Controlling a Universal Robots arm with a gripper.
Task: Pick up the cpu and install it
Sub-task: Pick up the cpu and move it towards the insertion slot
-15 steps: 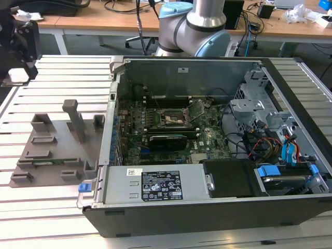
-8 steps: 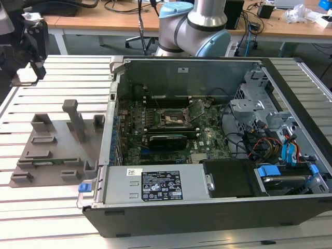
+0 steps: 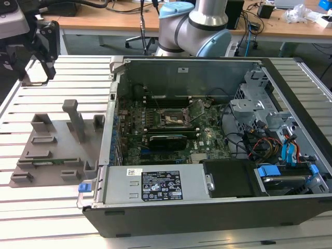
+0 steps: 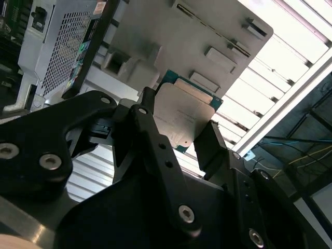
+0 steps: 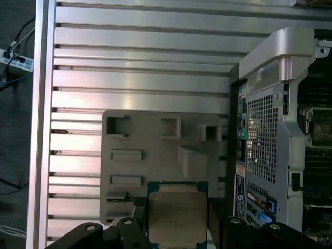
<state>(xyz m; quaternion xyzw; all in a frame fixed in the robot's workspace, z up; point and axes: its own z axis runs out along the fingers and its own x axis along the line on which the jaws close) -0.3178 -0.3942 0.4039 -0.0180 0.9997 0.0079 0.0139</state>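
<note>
My gripper (image 4: 181,127) pinches the cpu (image 4: 189,106) by two opposite edges, above the grey holder tray (image 4: 181,31). The open computer case (image 3: 218,212) lies beside the tray.

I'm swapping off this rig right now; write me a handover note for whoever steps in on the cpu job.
Gripper: shut on the cpu, gripping two opposite edges.
Cpu: up off the grey tray, to the exterior view's left of the open case.
Done: pick-up.
Left: install; cpu not yet in the socket.
</note>
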